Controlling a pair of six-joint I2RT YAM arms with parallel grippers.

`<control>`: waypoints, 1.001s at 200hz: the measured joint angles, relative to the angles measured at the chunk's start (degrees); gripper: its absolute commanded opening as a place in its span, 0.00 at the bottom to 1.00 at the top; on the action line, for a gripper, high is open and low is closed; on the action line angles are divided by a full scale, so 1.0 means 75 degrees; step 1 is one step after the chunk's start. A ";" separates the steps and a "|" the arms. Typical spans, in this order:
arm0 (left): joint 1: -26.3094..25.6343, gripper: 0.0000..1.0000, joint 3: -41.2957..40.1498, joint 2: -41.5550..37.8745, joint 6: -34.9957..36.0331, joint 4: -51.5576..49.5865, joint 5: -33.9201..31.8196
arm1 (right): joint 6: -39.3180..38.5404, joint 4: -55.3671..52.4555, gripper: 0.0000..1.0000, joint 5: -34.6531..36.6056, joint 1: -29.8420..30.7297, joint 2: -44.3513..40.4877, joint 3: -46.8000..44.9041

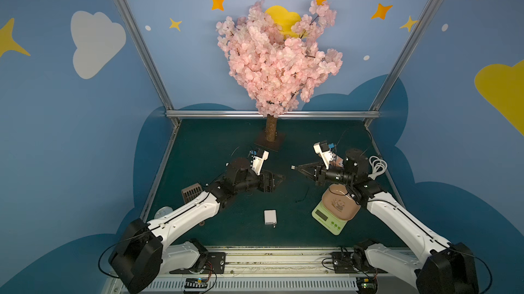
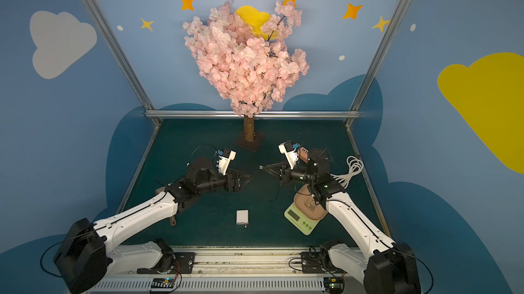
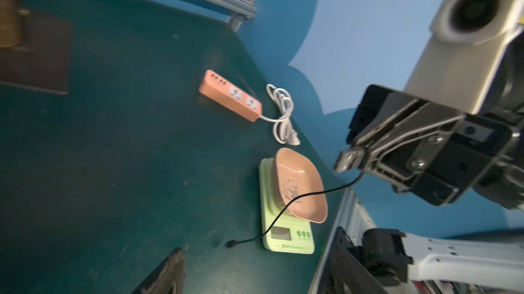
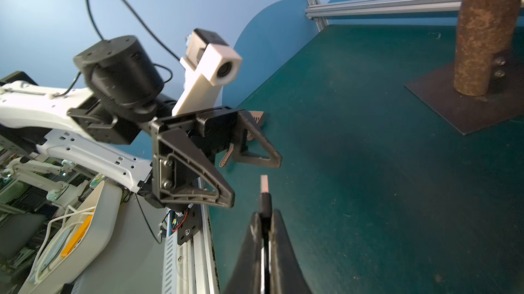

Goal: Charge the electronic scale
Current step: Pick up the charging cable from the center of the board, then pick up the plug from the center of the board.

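Two claws face each other over the middle of the desk [image 1: 204, 148], tips near but apart. Right claw [image 4: 265, 217] is pinched tight on the plug [image 4: 264, 185] of a black cable [image 3: 312, 193], and the metal end pokes out toward the left claw [image 4: 255, 181], which gapes wide with nothing in it. From the plug the cable drops to the desk, and its free end lies just beside the display end of the scale [image 1: 329, 220].

That scale sits flat near the front right corner, partly under the right arm. Its long axis runs from display end to tray end. The display and three buttons point at the front edge, skewed a little leftward. On top sits the tan tray [image 1: 338, 203], open side up, with a panda picture on its floor. In the left wrist view the cable crosses in front of the tray; whether it touches, I cannot tell.

Orange strip [image 3: 229, 95] lies by the right edge farther back, with its white cord [image 1: 377, 166] coiled beside it. White charger [image 1: 269, 217] lies flat near the middle of the front edge, well apart from the scale. Tree [image 1: 270, 132] stands at the middle of the back edge.
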 measured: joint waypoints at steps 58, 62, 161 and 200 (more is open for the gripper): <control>-0.2180 0.93 0.0082 0.0915 -0.1163 -0.2384 -0.3590 | 0.0230 -0.0565 0.00 0.0224 -0.0227 0.0332 0.0527; -0.2288 0.93 0.0122 0.1061 -0.1271 -0.2553 -0.3751 | 0.0259 -0.0612 0.00 0.0256 -0.0233 0.0341 0.0551; -0.3232 0.92 0.1396 0.3185 -0.3060 -0.4972 -0.4607 | 0.0460 -0.1390 0.00 0.0662 -0.0393 0.0431 0.0781; -0.3427 0.78 0.1390 0.3383 -0.3381 -0.4986 -0.4363 | 0.0463 -0.1510 0.00 0.0679 -0.0446 0.0428 0.0781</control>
